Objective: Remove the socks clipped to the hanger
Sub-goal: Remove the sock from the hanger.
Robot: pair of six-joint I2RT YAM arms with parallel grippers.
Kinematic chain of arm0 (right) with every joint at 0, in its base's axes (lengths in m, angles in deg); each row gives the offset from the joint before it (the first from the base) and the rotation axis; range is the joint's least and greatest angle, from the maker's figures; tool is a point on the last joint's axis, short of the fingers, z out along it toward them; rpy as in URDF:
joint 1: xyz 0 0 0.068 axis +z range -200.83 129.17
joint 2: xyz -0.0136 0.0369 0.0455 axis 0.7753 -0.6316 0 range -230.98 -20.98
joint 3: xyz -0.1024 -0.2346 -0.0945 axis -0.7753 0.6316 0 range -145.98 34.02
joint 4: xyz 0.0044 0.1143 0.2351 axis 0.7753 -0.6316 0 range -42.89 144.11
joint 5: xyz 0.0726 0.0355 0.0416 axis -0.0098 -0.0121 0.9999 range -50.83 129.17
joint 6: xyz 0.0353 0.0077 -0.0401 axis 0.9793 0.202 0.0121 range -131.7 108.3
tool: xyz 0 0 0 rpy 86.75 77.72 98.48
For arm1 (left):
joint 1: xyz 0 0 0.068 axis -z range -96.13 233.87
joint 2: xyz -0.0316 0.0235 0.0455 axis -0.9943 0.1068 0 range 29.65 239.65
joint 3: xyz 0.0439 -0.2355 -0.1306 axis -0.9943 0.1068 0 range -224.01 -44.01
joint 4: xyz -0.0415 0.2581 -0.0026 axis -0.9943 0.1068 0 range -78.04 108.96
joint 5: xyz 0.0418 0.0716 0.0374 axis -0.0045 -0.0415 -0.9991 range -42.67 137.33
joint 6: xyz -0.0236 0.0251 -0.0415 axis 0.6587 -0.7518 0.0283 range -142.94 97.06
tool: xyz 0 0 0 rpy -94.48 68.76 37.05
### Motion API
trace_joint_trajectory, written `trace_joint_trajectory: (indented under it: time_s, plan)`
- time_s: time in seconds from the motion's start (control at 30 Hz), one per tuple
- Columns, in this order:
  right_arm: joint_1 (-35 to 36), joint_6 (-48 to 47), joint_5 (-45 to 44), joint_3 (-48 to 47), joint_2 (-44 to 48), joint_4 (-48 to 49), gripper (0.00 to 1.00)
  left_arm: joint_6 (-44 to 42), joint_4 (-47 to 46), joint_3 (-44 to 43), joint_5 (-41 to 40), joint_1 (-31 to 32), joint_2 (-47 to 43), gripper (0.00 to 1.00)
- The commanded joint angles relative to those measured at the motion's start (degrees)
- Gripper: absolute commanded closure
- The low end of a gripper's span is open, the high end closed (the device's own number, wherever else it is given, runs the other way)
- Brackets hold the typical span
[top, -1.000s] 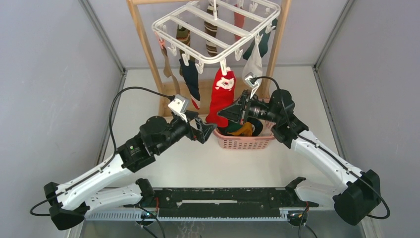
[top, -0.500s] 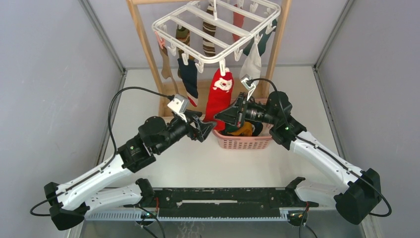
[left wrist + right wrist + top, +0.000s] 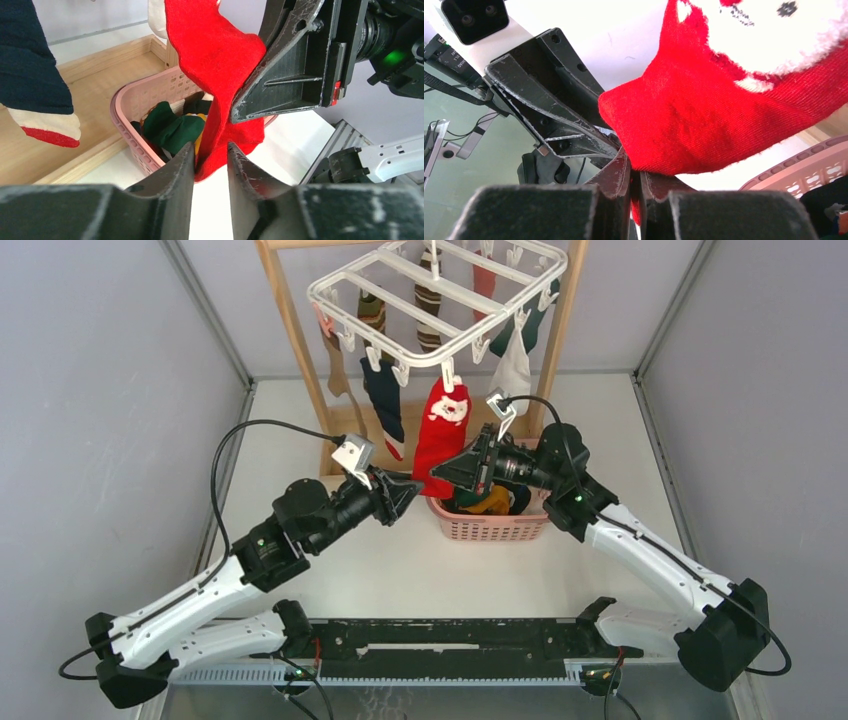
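Observation:
The white hanger (image 3: 440, 302) hangs from a wooden stand, with several socks clipped round its rim. A red sock (image 3: 445, 430) with a white face hangs from a front clip. My right gripper (image 3: 437, 472) is shut on that sock's lower part; in the right wrist view the fabric (image 3: 724, 110) is pinched between the closed fingers (image 3: 636, 172). My left gripper (image 3: 415, 488) reaches in from the left. Its jaws (image 3: 210, 150) have narrowed around the red sock's toe (image 3: 215, 65), and a gap still shows between them.
A pink basket (image 3: 490, 527) holding loose socks stands under the red sock, beside the wooden stand (image 3: 300, 350). A navy sock (image 3: 385, 405) with a white and red toe hangs to the left, a white sock (image 3: 515, 365) to the right. Grey walls close in both sides.
The left jaws have narrowed from wide open round the red sock's toe. The left arm shifted slightly left. The right gripper kept its hold and moved up a little.

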Motion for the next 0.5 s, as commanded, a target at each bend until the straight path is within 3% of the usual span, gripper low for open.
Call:
trace_joint_trajectory:
  time_s: [0.0, 0.23, 0.37, 0.47]
  plan:
    - [0.97, 0.86, -0.62, -2.9, -0.24, 2.61, 0.88, -0.07, -1.98, 0.49, 0.82, -0.39, 0.19, 0.7]
    - [1.54, 0.49, -1.06, -3.13, -0.13, 1.93, 0.87, 0.08, -1.74, 0.11, 1.06, -0.48, 0.8, 0.94]
    - [1.68, 0.05, -1.62, -3.12, -0.04, 1.24, 0.83, 0.21, -1.26, 0.21, 0.74, -0.49, 0.46, 1.0]
    - [1.77, -0.55, -2.41, -3.1, -0.04, 0.03, 0.71, 0.36, -0.5, 0.21, 0.02, -0.65, 0.18, 1.0]
